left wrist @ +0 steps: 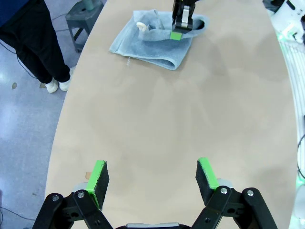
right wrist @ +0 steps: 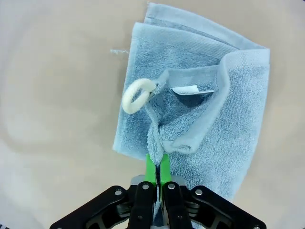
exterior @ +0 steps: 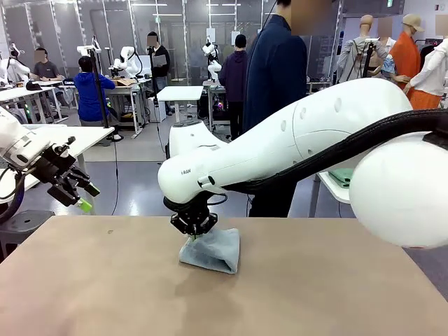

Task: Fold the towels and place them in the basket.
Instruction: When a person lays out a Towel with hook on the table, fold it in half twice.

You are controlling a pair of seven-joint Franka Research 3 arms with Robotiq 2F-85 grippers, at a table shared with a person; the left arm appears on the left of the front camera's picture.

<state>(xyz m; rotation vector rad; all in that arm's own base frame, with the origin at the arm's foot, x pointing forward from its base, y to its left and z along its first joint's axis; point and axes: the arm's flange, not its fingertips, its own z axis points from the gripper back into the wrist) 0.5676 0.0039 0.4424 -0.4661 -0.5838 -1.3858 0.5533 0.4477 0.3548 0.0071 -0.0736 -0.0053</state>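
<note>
The right gripper (right wrist: 156, 166) pinches a raised fold of the terry towel (right wrist: 224, 95) between closed fingers, with the white loop (right wrist: 138, 95) just beyond them. The left gripper (left wrist: 152, 164) has its fingers spread wide, holding nothing.

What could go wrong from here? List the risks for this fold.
1. The right hand pinches only a thin edge of the towel; it could slip free.
2. The left hand hangs open, away from it, so nothing pins the towel; it may drag across the table.
</note>
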